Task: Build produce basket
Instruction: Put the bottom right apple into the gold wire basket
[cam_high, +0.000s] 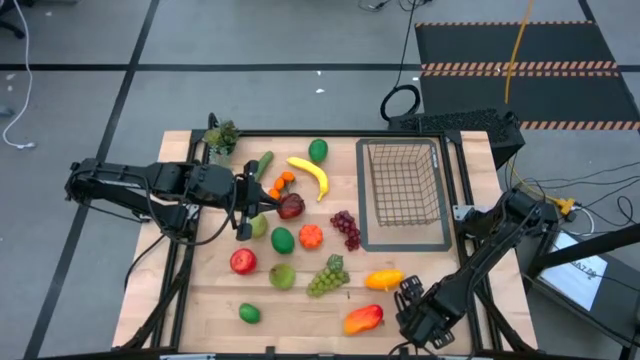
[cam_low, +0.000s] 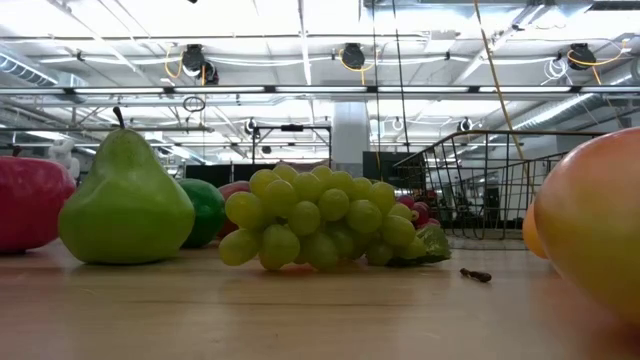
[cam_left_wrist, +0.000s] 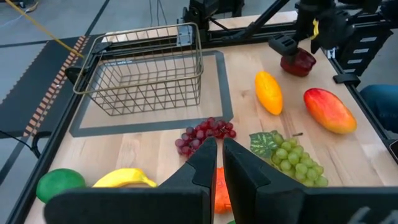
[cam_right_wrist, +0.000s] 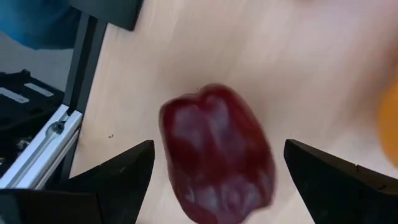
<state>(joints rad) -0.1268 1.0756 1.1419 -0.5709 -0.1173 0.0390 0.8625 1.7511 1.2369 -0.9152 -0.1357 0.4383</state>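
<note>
Lighting even, bright, from overhead. Low view: ceiling strip lights (cam_low: 300, 90) blown out, glare washing upper background; soft highlights on green pear (cam_low: 125, 205) and green grapes (cam_low: 320, 220); faint contact shadows on table (cam_low: 300, 310). Mango (cam_low: 595, 225) at edge of low view out of focus. High view sharp, shadows short and soft. Left wrist view clear; own fingers (cam_left_wrist: 205, 168) slightly soft. Right wrist view: dark red fruit (cam_right_wrist: 217, 152) heavily blurred, pale sheen on skin; fingers (cam_right_wrist: 118, 174) in dark silhouette.
</note>
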